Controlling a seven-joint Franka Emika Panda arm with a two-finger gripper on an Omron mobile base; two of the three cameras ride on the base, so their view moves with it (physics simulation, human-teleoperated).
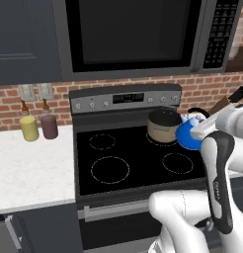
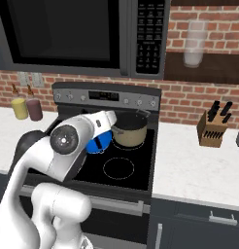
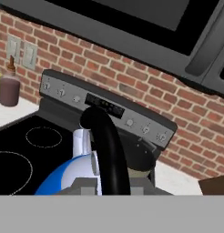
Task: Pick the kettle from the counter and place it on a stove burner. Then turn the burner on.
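Gripper (image 3: 113,189) closed on the thin black handle of the kettle (image 1: 189,134), holding it well above the level of the black glass cooktop (image 1: 138,163). Blue body hanging well in front of the tan pot (image 1: 164,125) at the back right, clear of it. In the hand view, handle arching up the middle, white spout to its left. Largest burner circle (image 1: 110,169) at front left, bare, well apart from the kettle. White counter (image 1: 29,168) left of the stove, yellow and maroon jars (image 1: 39,127) by the brick wall
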